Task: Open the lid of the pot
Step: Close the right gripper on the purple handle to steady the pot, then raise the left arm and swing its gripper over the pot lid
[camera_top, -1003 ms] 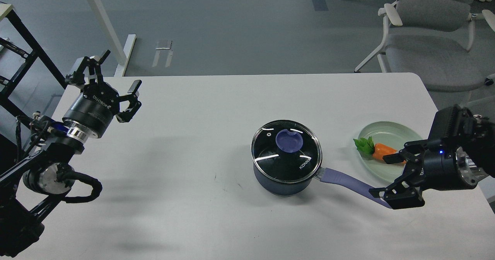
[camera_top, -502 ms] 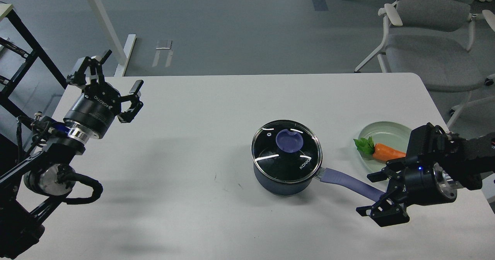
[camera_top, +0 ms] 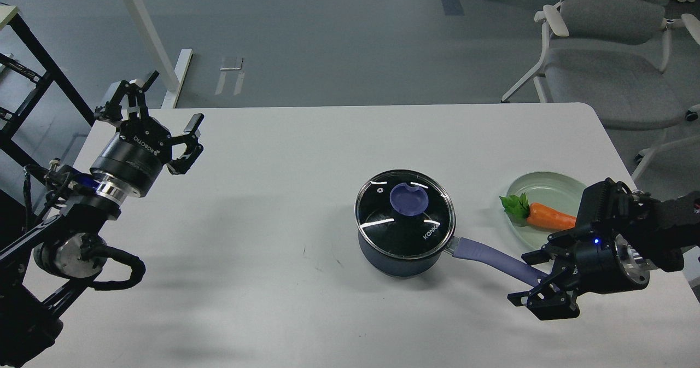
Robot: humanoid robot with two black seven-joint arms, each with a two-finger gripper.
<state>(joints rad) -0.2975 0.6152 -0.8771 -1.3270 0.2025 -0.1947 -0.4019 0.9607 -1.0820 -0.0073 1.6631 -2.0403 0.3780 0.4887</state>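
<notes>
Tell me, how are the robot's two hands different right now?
The left tool is raised over the table's far left corner, far from the pot; the right tool is low, right at the end of the pot's purple handle. The left tool points away from the robot; the right tool points mostly down. Both are black, open and holding nothing.

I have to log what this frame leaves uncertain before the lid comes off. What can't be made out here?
- Inside of the pot, head view: glare on the dark glass lid hides any contents.
- End of the pot handle: the right gripper covers it; contact unclear.
- Right arm: cut off by the right edge.
- Chair: cut off by the top and right edges.
- Left gripper: open, far from the pot.
</notes>
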